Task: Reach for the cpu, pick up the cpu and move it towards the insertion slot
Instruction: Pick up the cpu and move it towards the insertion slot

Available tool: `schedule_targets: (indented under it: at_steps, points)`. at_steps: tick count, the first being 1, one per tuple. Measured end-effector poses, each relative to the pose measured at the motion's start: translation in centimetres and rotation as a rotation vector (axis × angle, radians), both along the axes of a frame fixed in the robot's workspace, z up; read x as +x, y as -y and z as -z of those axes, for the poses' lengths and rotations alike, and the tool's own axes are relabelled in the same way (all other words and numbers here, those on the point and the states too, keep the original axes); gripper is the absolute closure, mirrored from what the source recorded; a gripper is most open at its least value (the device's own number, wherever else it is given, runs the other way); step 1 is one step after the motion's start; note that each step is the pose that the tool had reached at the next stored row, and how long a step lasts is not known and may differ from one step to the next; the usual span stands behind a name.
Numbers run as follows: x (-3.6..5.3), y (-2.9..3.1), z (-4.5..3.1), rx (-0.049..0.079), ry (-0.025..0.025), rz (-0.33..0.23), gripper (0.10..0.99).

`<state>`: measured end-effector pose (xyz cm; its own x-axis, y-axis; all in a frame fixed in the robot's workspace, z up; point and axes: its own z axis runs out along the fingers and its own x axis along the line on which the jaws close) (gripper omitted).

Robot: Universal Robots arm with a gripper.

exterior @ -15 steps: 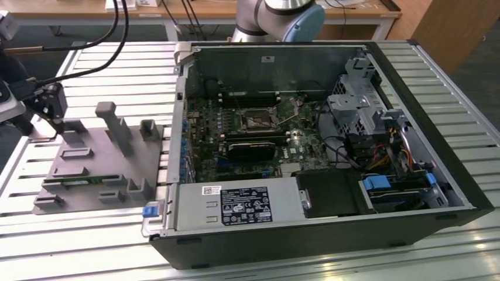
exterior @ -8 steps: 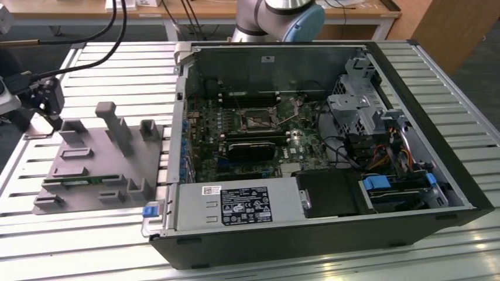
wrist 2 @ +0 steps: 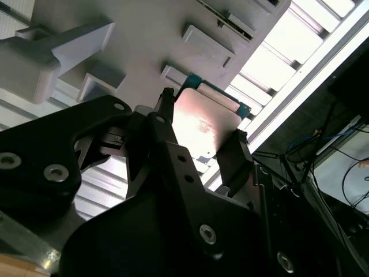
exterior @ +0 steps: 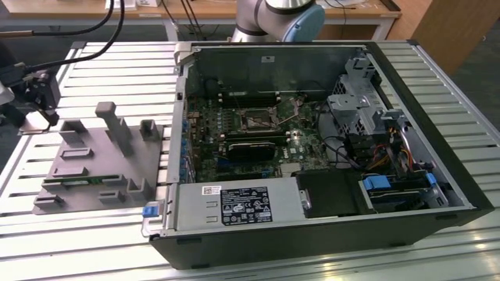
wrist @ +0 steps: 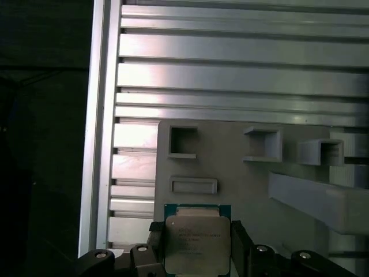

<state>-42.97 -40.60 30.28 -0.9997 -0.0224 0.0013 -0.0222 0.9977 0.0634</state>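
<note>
Grip state: gripper (wrist 2: 202, 118) clamped on the cpu (wrist: 197, 245), one black finger (wrist 2: 167, 115) against each of two opposite edges, silver lid facing the first wrist camera. The hold is on thin edges only, so purchase is judged narrow. A jolt or sideways knock could twist the chip between the jaws or shake it loose.

Directly behind the chip in both wrist views is the grey fixture (wrist: 230, 173), with its pockets and upright blocks (exterior: 117, 126). How far the chip stands off the fixture plate cannot be told. In the exterior view the fixture lies between the gripper and the case. A low path across it would likely catch the chip or a finger on the tall blocks.

Beyond that is the slatted table (exterior: 102, 64), then the open computer case (exterior: 181, 88). The gripper sits at the exterior view's left, well apart from the case.

The insertion slot (exterior: 256, 120) lies down inside the case on the green board, far from the chip. A black card (exterior: 248, 149) sits just beside it, and cables (exterior: 375, 158) hang further toward the exterior view's right.

Risks judged at this end:
- clipping the case wall on the way in
- brushing the card
- the chip slipping in the grip and arriving skewed to the socket frame
- a drop onto the board, which could damage both the chip and the board
</note>
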Motion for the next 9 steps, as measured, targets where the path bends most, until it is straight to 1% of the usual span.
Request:
schedule_targets:
  at_steps: [9]
  points:
    - [0.0, 0.0, -1.31, 0.0, -0.0001, 0.0, 0.541]
